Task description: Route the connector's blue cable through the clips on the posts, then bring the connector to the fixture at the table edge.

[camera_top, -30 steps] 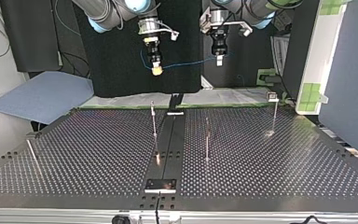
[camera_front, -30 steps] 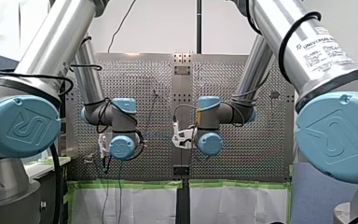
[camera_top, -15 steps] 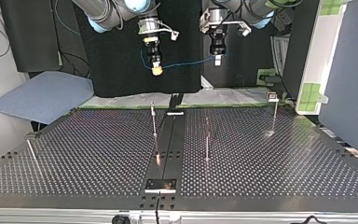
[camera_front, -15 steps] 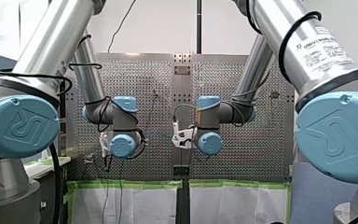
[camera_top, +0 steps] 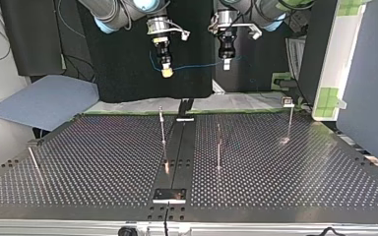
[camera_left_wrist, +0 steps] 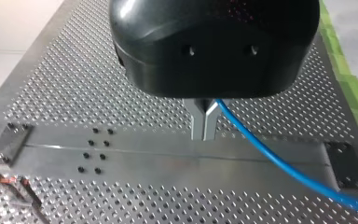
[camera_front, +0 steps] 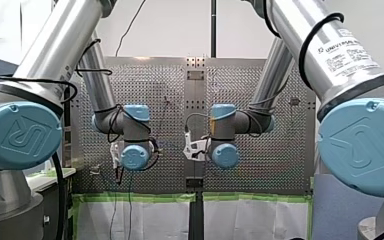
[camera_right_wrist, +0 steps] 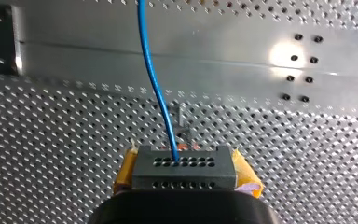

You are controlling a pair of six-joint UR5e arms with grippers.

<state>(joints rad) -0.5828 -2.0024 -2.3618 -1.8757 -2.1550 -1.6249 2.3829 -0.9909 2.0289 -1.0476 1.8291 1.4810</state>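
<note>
Right gripper (camera_top: 166,72) is clenched on the connector (camera_right_wrist: 182,169), yellow pads on its short ends, long side crosswise. The holed face points sideways towards the left gripper. One blue cable (camera_top: 197,66) leaves that face and runs roughly level above the centre rail (camera_top: 179,147) to the left gripper (camera_left_wrist: 203,128), whose metal fingers are pinched on it. Both grippers hang high above the rail. Four upright posts (camera_top: 162,125): one either side of the rail, one well out towards each side edge, with wide gaps between them.

A: Bright, even light from above; one hard white glare spot sits on the centre rail (camera_right_wrist: 200,65) in the right wrist view.
B: Top view: small glints beside that rail, dark backdrop (camera_top: 123,78) behind its far end.
</note>
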